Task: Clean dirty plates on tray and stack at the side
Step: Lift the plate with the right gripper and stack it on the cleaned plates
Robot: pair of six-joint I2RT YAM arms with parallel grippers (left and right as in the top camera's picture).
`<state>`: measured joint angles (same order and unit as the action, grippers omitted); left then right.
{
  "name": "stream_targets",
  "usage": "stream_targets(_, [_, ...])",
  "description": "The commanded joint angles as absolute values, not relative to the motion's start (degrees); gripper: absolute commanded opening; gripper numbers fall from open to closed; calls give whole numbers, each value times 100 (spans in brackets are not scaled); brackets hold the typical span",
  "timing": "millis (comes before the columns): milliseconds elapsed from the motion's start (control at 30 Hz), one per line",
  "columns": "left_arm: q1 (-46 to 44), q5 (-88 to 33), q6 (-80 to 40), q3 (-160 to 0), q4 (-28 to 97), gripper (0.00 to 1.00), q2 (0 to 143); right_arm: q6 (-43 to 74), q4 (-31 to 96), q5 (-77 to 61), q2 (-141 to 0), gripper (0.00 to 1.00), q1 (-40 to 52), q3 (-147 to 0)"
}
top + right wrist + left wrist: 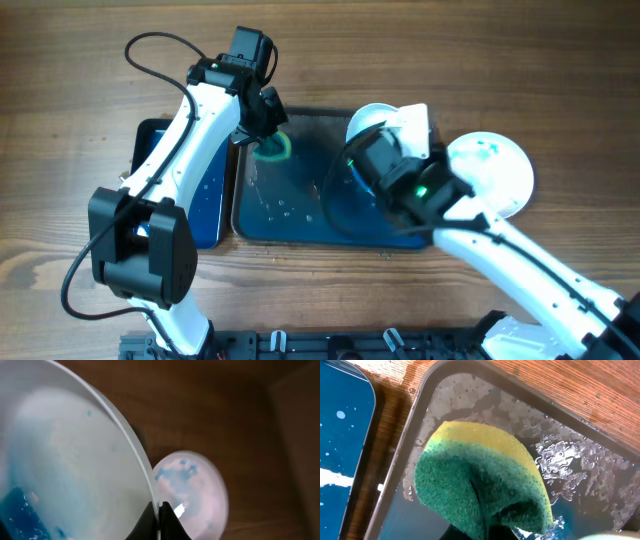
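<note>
**Status: sponge over tray, one plate gripped by its rim**

I am reading the left gripper (264, 132) as reaching in over the far left corner of the tray (300, 225). Its fingers are clamping a green-and-yellow sponge (480, 480). The sponge is folded so that the green scouring face is bulging towards the wrist camera. The fingers themselves are mostly hiding behind it. The sponge is hanging just inside the tray's rim, over the wet floor. I cannot tell whether it is touching that floor. Water droplets (285, 210) and a thin film of water are lying across the tray floor.

A smaller blue tray (205, 200) is sitting just beside the tray's left rim, partly under the left arm. Both trays are resting on the wooden table (60, 100).

The right gripper (160, 511) is pinching the thin white edge of the held plate (65, 460) — fingertips closed on the rim, one on each face. This plate is tilting rather than lying flat. In the overhead view it is showing over the far right part of the tray, with the wrist covering much of it. Pale blue-teal smearing is showing on its face.

The second plate (495, 170) is lying flat on the table just beyond the tray's right rim, with teal specks near its far edge. In the right wrist view it is appearing past the held plate's edge, on bare wood.
</note>
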<state>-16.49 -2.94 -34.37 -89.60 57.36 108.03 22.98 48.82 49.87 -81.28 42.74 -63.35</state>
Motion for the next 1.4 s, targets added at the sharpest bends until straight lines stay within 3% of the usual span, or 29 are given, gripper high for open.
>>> stream_targets(0, [-1649, -318, -3326, -8960, 5710, 4, 10844, 1533, 4845, 6963, -8029, 4, 4823, -6342])
stream_targets(233, [-1649, -318, -3323, -8958, 5708, 4, 10844, 333, 4115, 8525, -8029, 4, 5537, -6342])
stream_targets(467, [-1649, -316, -3323, -8958, 5706, 4, 10844, -1109, 2915, 8705, -8029, 4, 5642, -6342])
stream_targets(733, [-1649, -316, -3323, -8958, 5708, 4, 10844, -644, 2521, 8442, -8029, 4, 5640, -6340])
stream_targets(900, [-1649, -316, -3323, -8958, 5710, 4, 10844, 1782, 3710, 6292, -8029, 4, 5535, -6335])
stream_targets(1000, [-1649, -316, -3321, -8958, 5714, 4, 10844, 3474, 4604, 4056, -8029, 4, 4812, -6335])
stream_targets(1233, [-1649, -316, -3321, -8958, 5728, 4, 10844, 2554, 4316, 189, -7935, 4, 2969, -6337])
stream_targets(1367, [-1649, -314, -3319, -8958, 5730, 4, 10844, 2480, 4272, -1061, -7756, 4, 1848, -6337])
